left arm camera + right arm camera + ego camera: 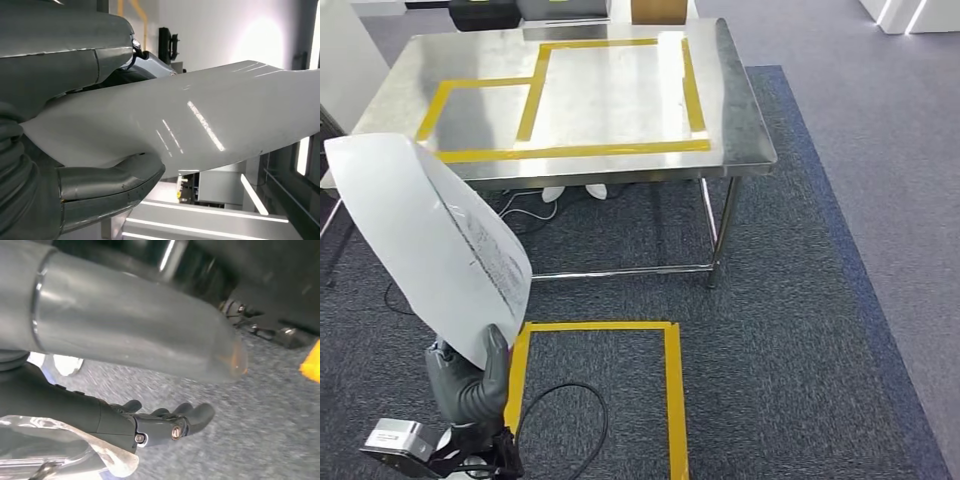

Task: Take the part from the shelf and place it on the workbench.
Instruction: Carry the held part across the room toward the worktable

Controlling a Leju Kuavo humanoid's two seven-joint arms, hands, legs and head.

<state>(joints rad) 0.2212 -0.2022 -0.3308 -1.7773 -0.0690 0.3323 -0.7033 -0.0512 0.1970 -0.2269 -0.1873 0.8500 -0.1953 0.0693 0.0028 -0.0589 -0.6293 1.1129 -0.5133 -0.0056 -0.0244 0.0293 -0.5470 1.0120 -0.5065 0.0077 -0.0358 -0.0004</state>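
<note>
Left robot hand [471,385] gripped the white part [433,240] by its lower edge, panel raised clear of the floor for carrying. Desk [743,120] stood well ahead of it. Right robot hand [166,422] hung empty, fingers loosely apart.

Head view: high, facing down toward steel workbench [576,100] at 12 o'clock. Wrist views: close behind each hand, right's near carpet [264,440].
</note>
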